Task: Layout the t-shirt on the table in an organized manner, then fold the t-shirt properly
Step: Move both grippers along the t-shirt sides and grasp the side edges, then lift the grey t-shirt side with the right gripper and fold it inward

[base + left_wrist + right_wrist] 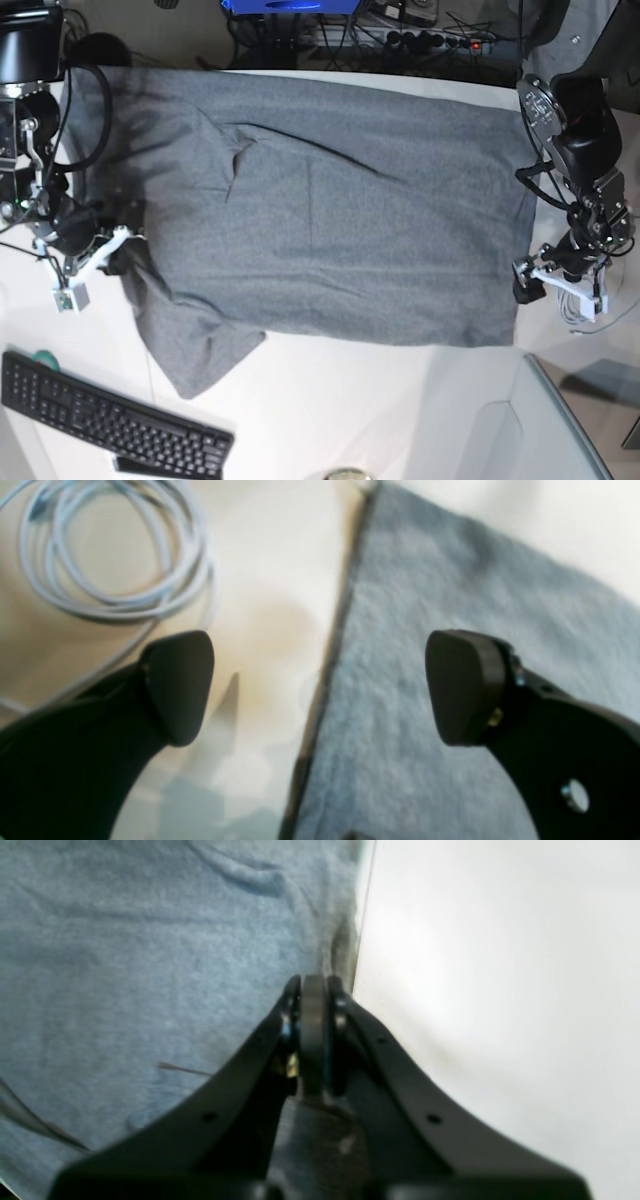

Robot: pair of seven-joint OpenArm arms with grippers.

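The grey t-shirt (330,220) lies spread flat across the white table (380,400), with one sleeve hanging out toward the front left. My left gripper (320,690) is open, with one finger over the bare table and the other over the t-shirt (450,580). The shirt's edge runs between them and nothing is held. In the base view this left gripper (530,283) sits at the shirt's right edge. My right gripper (314,990) is shut at the t-shirt (150,965) edge, where the fabric puckers up to its tips. In the base view the right gripper (118,250) is at the left edge.
A coiled white cable (110,550) lies on the table just beside the left gripper. A black keyboard (110,420) sits at the front left. Cables and a power strip (420,38) lie behind the table. The table's curved edge (560,410) runs at the front right.
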